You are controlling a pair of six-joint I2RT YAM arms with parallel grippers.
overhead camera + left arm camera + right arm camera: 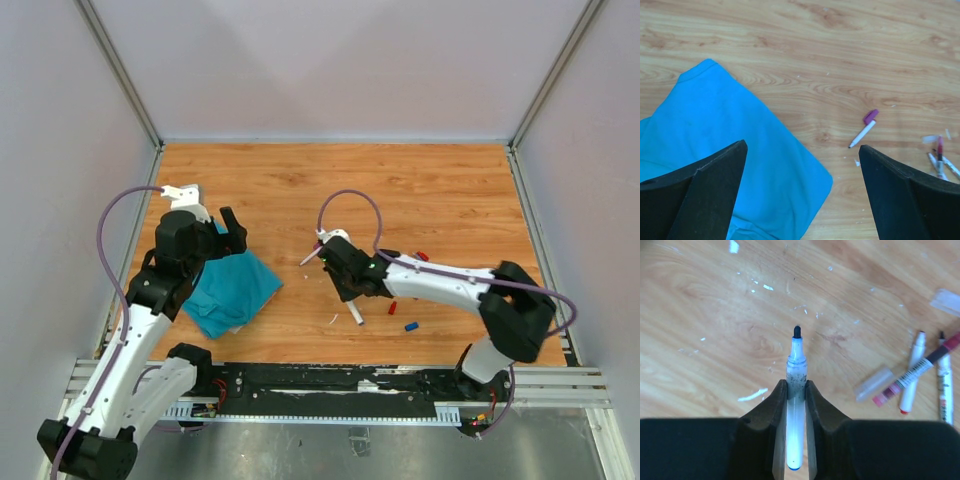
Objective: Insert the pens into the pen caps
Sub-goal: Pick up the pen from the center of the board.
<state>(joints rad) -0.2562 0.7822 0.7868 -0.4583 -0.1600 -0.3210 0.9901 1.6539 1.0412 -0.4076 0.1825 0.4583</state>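
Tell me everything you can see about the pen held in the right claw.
The pen is a thin white barrel, plastic-looking, uncapped, with a small dark tip and dark smudges below its neck; its rear end shows blue. It points out from the right claw, which pinches its barrel from both sides, over the wooden table.

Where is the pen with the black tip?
In the right wrist view, the black-tipped pen sits pinched in the right gripper, tip pointing forward over the table, with loose pens at the picture's right.
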